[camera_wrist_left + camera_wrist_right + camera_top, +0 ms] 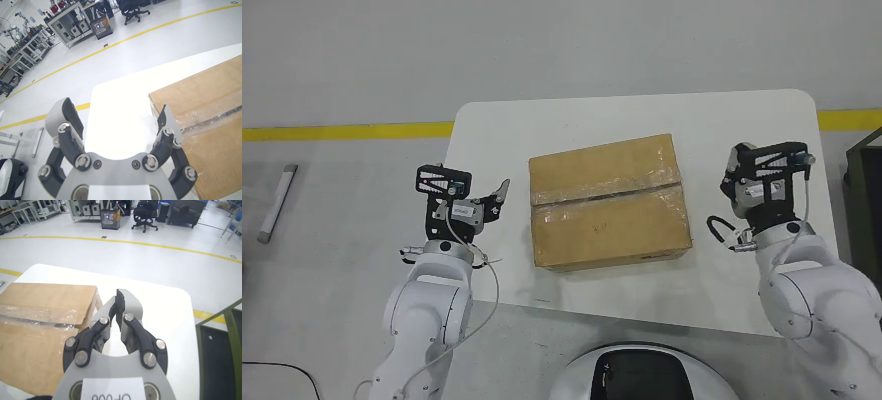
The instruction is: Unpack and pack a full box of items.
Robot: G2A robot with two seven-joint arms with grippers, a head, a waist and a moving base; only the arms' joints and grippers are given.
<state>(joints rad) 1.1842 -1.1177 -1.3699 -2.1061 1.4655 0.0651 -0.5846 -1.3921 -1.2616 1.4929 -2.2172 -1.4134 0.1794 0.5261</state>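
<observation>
On the desk (722, 275) a taped box (607, 200) lay between the left gripper (116, 113), jaws wide, and the right gripper (117, 303), jaws closed, near a green frame (864, 165).

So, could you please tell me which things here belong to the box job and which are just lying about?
Job: brown cardboard box, taped shut; open left pincer; shut right pincer; white table.
Lying about: dark green bin beside the table; grey bar on the floor.

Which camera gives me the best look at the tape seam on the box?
Top view: the whole tape seam runs across the closed box. Each wrist view catches just one end of it.
</observation>
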